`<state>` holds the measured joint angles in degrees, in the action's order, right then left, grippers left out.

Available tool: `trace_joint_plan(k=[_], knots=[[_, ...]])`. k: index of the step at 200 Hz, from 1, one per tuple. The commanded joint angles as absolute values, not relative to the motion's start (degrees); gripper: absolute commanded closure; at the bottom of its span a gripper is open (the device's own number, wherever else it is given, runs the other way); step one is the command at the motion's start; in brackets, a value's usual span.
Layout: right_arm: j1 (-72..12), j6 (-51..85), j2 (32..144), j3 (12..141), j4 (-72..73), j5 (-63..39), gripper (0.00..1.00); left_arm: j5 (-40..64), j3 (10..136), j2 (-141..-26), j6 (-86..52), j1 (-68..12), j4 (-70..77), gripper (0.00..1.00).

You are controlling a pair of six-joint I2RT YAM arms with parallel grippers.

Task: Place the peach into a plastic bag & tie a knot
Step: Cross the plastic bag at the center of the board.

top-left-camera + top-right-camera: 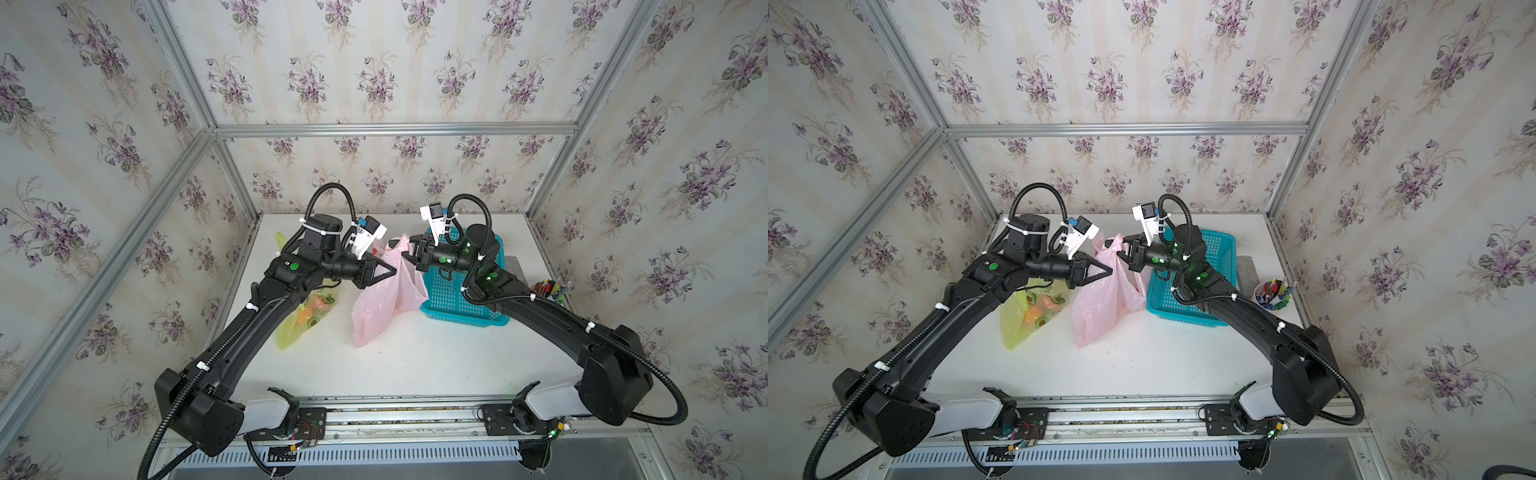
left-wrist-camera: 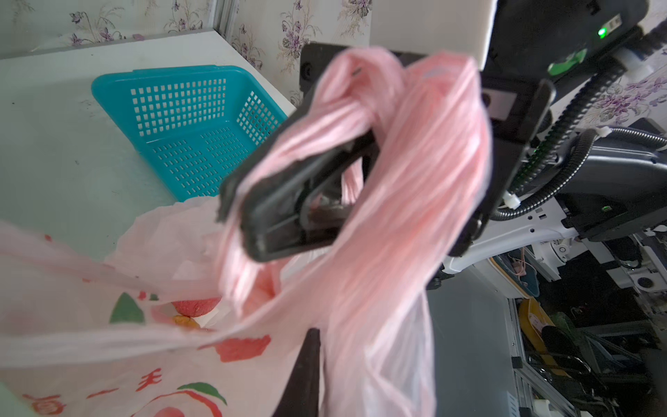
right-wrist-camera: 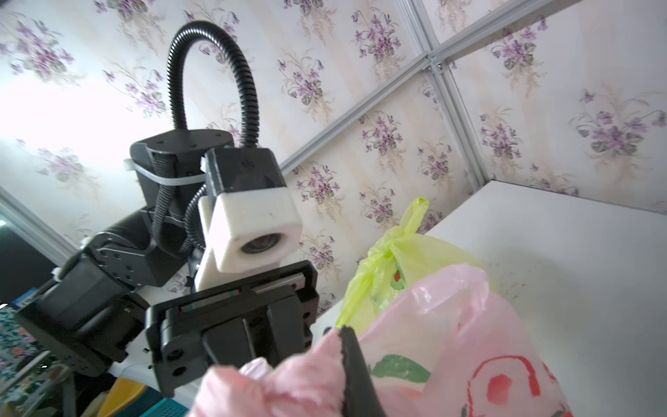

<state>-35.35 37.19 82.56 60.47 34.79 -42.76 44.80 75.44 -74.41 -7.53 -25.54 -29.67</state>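
A pink plastic bag (image 1: 386, 299) (image 1: 1104, 299) with a fruit print hangs upright at the table's middle, its base on the table. My right gripper (image 1: 409, 249) (image 1: 1126, 249) is shut on the twisted handles at its top. In the left wrist view the handles (image 2: 397, 180) wrap round those shut fingers. The reddish peach (image 2: 196, 306) shows inside the bag's mouth. My left gripper (image 1: 391, 272) (image 1: 1109, 272) touches the bag's upper left side. Only one of its fingers (image 2: 306, 368) shows, against the film, so its opening is unclear.
A teal basket (image 1: 461, 291) (image 1: 1192, 282) stands right of the bag, under my right arm. A knotted yellow-green bag of fruit (image 1: 307, 316) (image 1: 1034, 311) lies left of it, under my left arm. A cup of pens (image 1: 1273, 293) is at the right edge.
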Motion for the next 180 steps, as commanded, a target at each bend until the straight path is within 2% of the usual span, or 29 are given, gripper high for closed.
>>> trace_joint_plan(k=[1,13,54,110,180], knots=[[-35.4,48.4,83.7,59.6,50.1,-48.0,1.0,43.1,73.4,-73.0,-10.5,-25.6,-23.3,0.77],[-35.4,51.1,84.5,59.5,53.2,-49.3,1.0,42.5,71.9,-72.1,-11.3,-25.7,-21.4,0.66],[-35.1,54.3,86.0,60.1,56.7,-50.3,1.0,41.1,67.6,-68.4,-13.4,-25.8,-17.2,0.56],[-35.5,58.4,89.2,63.5,60.5,-50.2,1.0,42.5,63.7,-66.9,-15.1,-26.8,-12.4,0.56],[-36.2,57.1,88.9,64.3,57.5,-51.8,1.0,38.5,64.9,-67.6,-16.4,-27.0,-8.9,0.48]])
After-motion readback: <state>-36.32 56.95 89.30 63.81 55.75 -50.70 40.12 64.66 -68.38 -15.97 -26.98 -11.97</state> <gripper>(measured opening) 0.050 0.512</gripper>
